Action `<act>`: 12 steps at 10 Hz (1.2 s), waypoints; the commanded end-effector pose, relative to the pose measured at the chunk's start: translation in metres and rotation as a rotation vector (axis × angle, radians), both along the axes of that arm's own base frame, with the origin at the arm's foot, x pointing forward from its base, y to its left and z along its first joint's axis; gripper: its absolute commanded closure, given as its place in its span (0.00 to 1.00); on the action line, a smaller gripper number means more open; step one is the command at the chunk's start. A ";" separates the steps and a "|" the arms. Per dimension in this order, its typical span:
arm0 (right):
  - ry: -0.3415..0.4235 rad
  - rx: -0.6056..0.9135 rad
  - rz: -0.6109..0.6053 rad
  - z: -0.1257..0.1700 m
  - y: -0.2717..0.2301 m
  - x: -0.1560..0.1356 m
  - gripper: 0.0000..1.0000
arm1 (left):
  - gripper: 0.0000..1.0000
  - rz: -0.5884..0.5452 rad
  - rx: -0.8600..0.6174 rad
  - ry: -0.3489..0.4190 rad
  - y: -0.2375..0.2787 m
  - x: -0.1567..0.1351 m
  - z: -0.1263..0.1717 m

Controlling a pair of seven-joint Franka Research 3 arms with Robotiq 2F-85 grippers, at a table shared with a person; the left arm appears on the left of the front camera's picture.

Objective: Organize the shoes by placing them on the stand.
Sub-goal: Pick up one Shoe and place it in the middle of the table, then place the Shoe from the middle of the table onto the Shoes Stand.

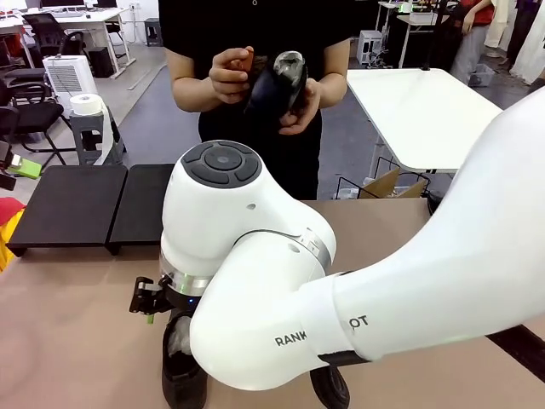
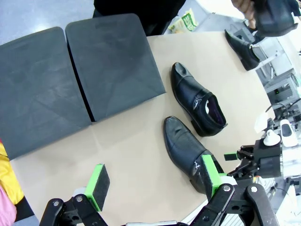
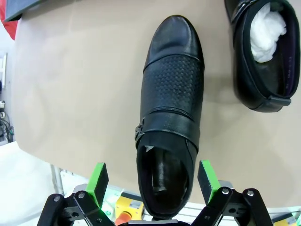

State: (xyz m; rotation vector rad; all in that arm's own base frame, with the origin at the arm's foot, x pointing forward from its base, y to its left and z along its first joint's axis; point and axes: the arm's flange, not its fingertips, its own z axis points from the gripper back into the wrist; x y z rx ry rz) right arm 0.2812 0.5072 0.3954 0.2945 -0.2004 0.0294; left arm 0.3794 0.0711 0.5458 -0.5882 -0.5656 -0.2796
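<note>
Your right jaws stand wide apart, gripping nothing, straddling the heel of a glossy black shoe (image 3: 171,94) with a textured vamp and strap, lying on the counter (image 3: 70,94). Your left jaws gape empty above it, near the black stand (image 2: 70,80).

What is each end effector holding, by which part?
Nothing: the right end effector stands open astride the heel of a shoe; the left end effector is empty.

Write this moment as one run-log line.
stand: bare | left tool: open | right tool: open around shoe | person: holds another shoe
</note>
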 end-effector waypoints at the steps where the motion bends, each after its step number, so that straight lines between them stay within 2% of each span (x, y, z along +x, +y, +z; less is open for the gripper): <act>1: -0.009 -0.004 0.003 -0.005 0.000 0.002 0.00 | 0.00 -0.013 -0.007 -0.014 0.001 0.001 0.000; 9: 0.007 -0.005 -0.003 -0.004 -0.001 0.002 0.00 | 0.00 -0.013 -0.007 -0.014 0.001 0.001 0.000; 10: 0.003 0.007 0.032 0.015 -0.019 -0.005 0.00 | 0.00 -0.013 -0.007 -0.014 0.001 0.001 0.000; 12: -0.035 -0.037 0.026 0.048 -0.079 -0.001 0.00 | 0.00 -0.013 -0.007 -0.014 0.001 0.001 0.000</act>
